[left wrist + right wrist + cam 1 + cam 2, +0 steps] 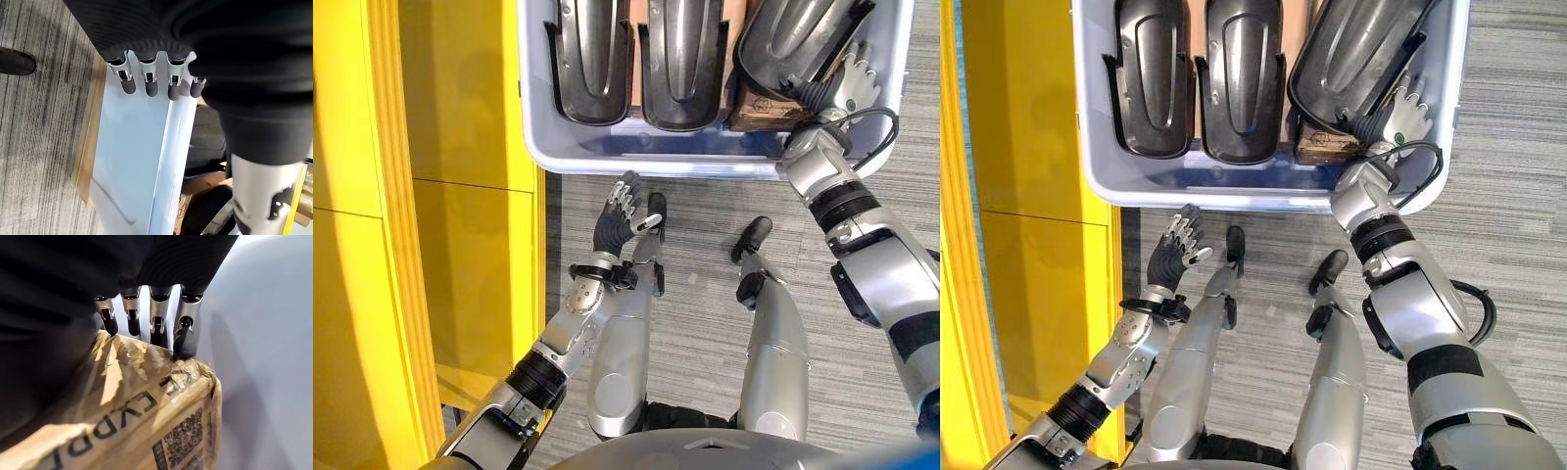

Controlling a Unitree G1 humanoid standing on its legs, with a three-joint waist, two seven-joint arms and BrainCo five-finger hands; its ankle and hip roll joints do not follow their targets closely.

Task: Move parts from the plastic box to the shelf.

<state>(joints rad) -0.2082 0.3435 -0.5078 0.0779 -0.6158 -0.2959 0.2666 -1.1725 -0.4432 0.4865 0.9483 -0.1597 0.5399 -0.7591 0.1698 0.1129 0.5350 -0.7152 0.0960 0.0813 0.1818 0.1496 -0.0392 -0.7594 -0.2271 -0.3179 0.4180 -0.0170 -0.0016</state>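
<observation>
A pale plastic box (705,162) stands on a raised wooden board in front of me. Two dark moulded parts (590,59) (680,59) stand side by side in it. A third dark part (793,34) lies tilted at the box's right end, over a cardboard carton (146,406). My right hand (850,90) reaches inside the box beside and under this tilted part; its fingers (156,318) are straight and touch the carton's edge. My left hand (617,220) hovers outside the box's near wall, fingers relaxed and holding nothing.
A yellow shelf unit (460,196) rises along the left, close to the box's left end. Grey carpet (705,255) covers the floor between me and the box. A thin wooden board (88,147) shows under the box's wall.
</observation>
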